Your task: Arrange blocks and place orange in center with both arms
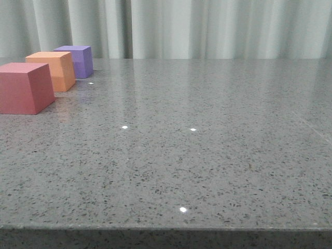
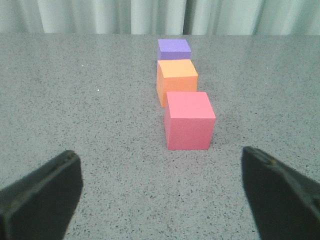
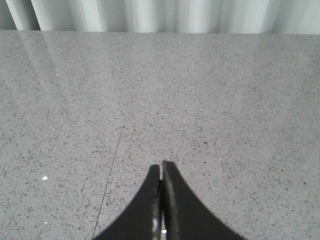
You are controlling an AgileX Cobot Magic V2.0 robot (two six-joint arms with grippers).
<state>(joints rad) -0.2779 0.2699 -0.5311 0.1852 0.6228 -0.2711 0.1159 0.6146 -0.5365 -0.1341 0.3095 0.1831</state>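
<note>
The three blocks stand in a row on the far left of the speckled grey counter (image 1: 207,166): pink-red cube (image 1: 24,87) nearest, orange cube (image 1: 53,70) between, purple cube (image 1: 77,60) farthest, each just beside the next. So the orange already sits in the middle. The row runs straight away from the left end effector (image 2: 160,195), whose fingers are spread wide apart and empty, with the pink-red cube directly ahead and screening the orange. The right end effector (image 3: 161,200) has its fingers pressed together, holding nothing, over bare counter well apart from the row. The left arm is clearly nearer; nothing else lies in the way
</note>
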